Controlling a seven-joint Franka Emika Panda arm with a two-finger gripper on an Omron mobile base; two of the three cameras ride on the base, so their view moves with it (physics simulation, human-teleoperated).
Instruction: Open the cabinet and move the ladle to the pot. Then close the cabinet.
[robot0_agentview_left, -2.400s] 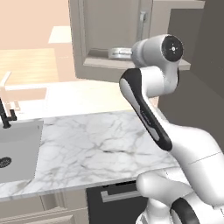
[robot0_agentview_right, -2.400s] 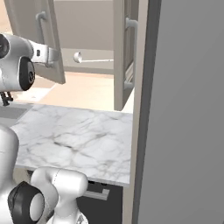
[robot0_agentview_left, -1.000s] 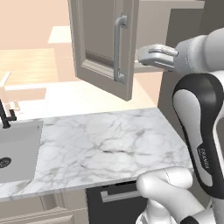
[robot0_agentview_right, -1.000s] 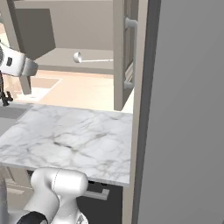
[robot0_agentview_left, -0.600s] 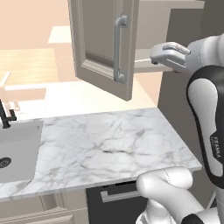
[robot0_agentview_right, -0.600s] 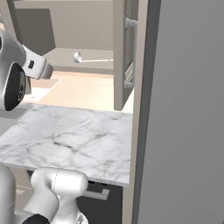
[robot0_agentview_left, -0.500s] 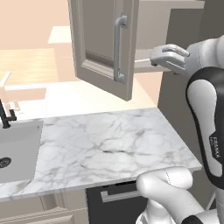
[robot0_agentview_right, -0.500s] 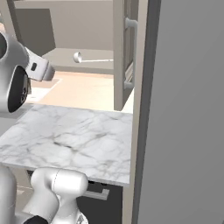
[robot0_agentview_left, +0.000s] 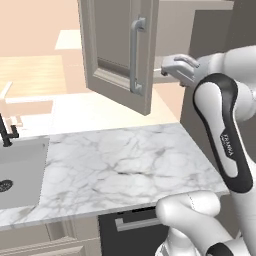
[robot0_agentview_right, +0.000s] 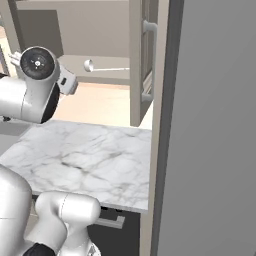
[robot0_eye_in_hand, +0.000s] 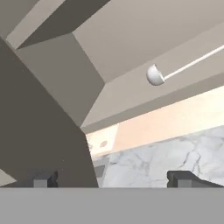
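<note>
The cabinet (robot0_agentview_right: 75, 35) hangs with both doors swung out; its left door (robot0_agentview_left: 120, 55) carries a silver bar handle (robot0_agentview_left: 135, 55). Inside, on the cabinet floor, lies the ladle (robot0_agentview_right: 105, 66), and the hand view shows its round silver bowl (robot0_eye_in_hand: 155, 75) with the thin handle running off to the right. My gripper (robot0_agentview_left: 170, 69) hovers in front of the opening, short of the ladle. In the hand view the gripper (robot0_eye_in_hand: 113, 179) is open, its fingertips (robot0_eye_in_hand: 41, 178) far apart with nothing between them. The pot is out of view.
A marble counter (robot0_agentview_left: 115, 165) runs below the cabinet, with a sink (robot0_agentview_left: 20, 172) and a black faucet (robot0_agentview_left: 6, 132) at its left end. A tall dark grey unit (robot0_agentview_right: 210, 125) stands close on the right. The right door (robot0_agentview_right: 142, 60) juts out over the counter.
The left door has swung wider since the earliest frames. Over the last second my hand has edged toward the cabinet opening, still open.
</note>
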